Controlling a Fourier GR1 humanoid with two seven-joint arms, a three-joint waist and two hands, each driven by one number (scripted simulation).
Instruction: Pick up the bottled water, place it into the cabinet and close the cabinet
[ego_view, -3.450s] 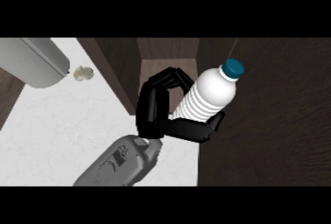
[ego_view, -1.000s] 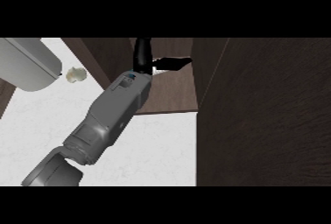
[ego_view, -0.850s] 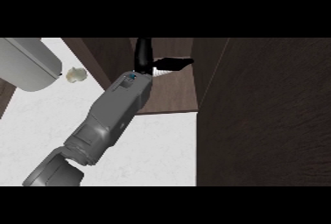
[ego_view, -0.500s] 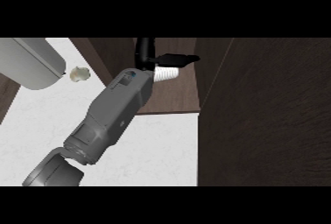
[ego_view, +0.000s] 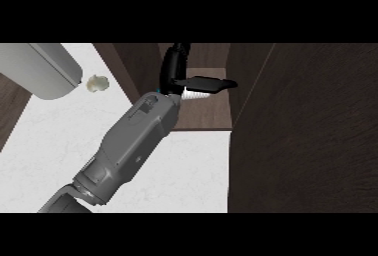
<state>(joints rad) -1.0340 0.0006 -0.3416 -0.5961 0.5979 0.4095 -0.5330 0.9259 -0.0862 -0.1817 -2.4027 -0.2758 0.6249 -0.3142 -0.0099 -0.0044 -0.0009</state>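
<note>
- Across the right half of the frame stands the cabinet door (ego_view: 303, 130), a tall dark wood panel swung open, its edge next to the cabinet's opening.
- Left of it, filling the lower left and centre, lies the pale tabletop (ego_view: 44, 150).
- At the upper centre, the cabinet (ego_view: 207, 112) shows as a dark wood shelf and walls, set between the tabletop and the door.
- One grey forearm rises from the lower left edge toward the cabinet; from this view I cannot tell for certain which arm it is, but it reads as the left hand (ego_view: 181, 70).
- Its black fingers (ego_view: 210, 83) have let go of the bottled water (ego_view: 196, 93), of which only a small ribbed white part shows, lying on the shelf inside the cabinet.
- At the upper left corner sits a large grey rounded object (ego_view: 44, 70), and just right of it a small pale lump (ego_view: 97, 83).
- No other hand appears.
- Judging by this, the placing step is done: the next move calls for drawing the arm out, then swinging the door closed.
</note>
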